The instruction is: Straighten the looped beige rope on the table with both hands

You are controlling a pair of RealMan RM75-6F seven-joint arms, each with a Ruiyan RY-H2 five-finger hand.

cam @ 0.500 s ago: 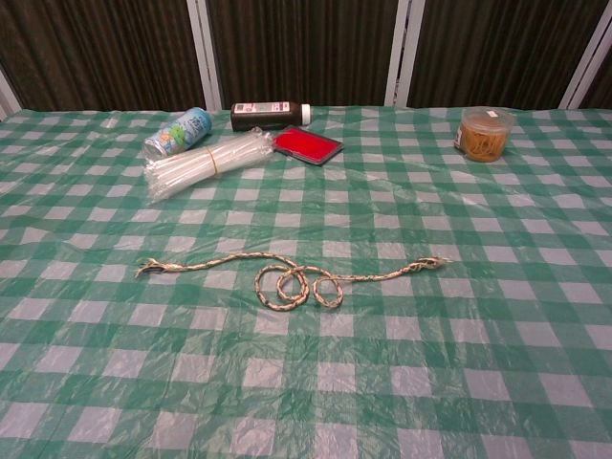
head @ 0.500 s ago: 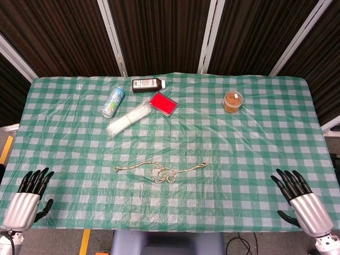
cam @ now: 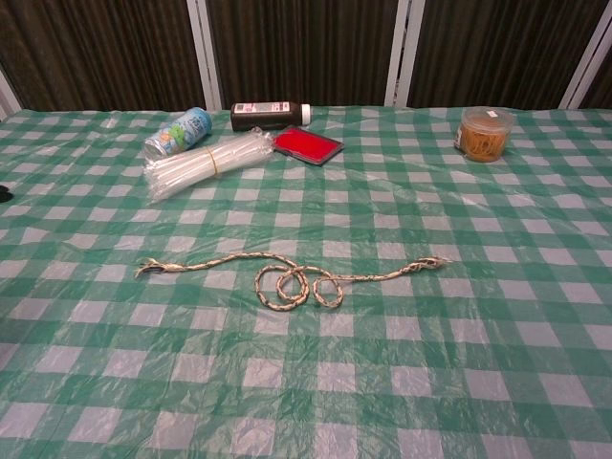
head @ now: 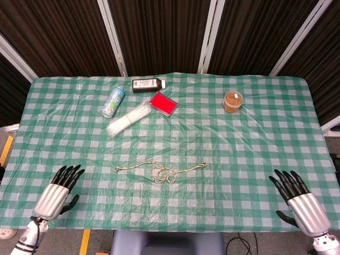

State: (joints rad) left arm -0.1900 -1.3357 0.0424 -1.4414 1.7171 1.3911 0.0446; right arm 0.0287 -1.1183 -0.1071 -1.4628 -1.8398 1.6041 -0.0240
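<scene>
The left robot hand hovers over the near left part of the tabletop, fingers spread and pointing away, holding nothing. The right robot hand sits at the near right edge, likewise spread and empty. Between them, well apart from both, one beige rope lies with its loops at the middle and both ends free. Farther back: one can, one dark bottle, one red case, one bundle of straws, one lidded tub.
</scene>
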